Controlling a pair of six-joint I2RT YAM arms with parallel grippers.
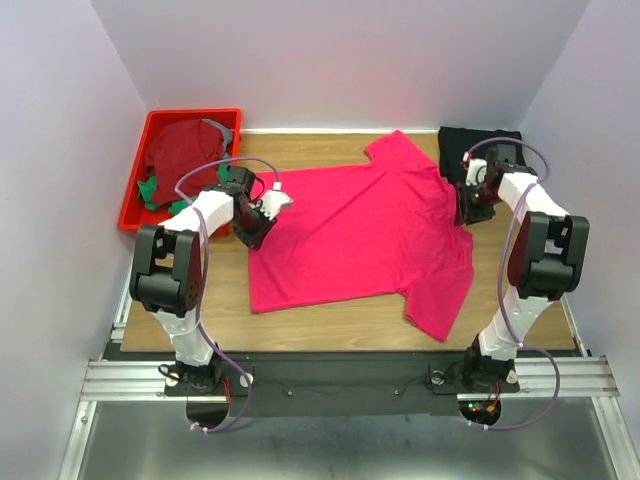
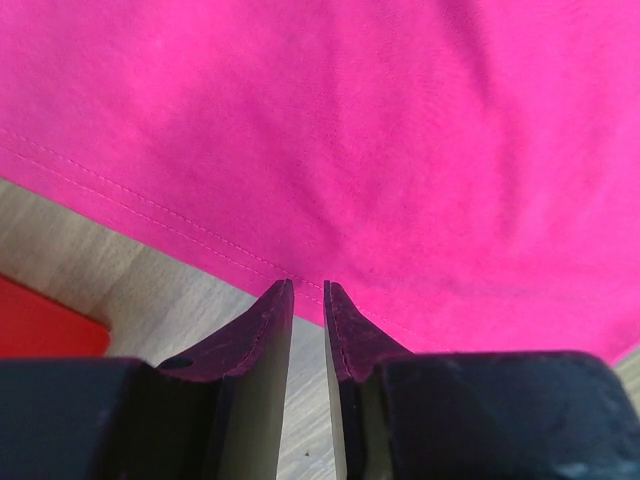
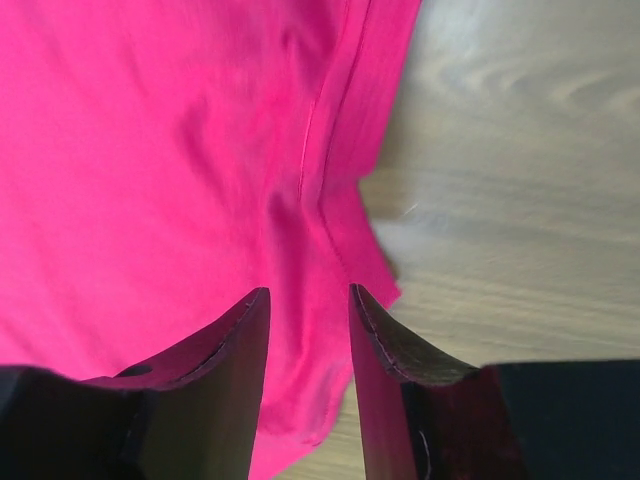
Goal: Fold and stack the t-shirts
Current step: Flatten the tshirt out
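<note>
The pink-red t-shirt point(image 1: 360, 235) lies spread flat on the wooden worktop point(image 1: 320, 328). It is light, limp knit, and we judge it best taken at its stitched hems. Our left gripper point(image 2: 308, 290) is narrowed to a slit at one hem, and we cannot tell if cloth is caught; the right gripper point(image 3: 308, 292) stands spread over the opposite edge.

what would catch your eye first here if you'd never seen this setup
The bright pink-red t-shirt spread flat across the middle of the wooden table dominates, with the left gripper at its left edge and the right gripper at its right edge. Next come the red bin in the far left corner, holding a dark red shirt, and a black shirt at the far right corner.
</note>
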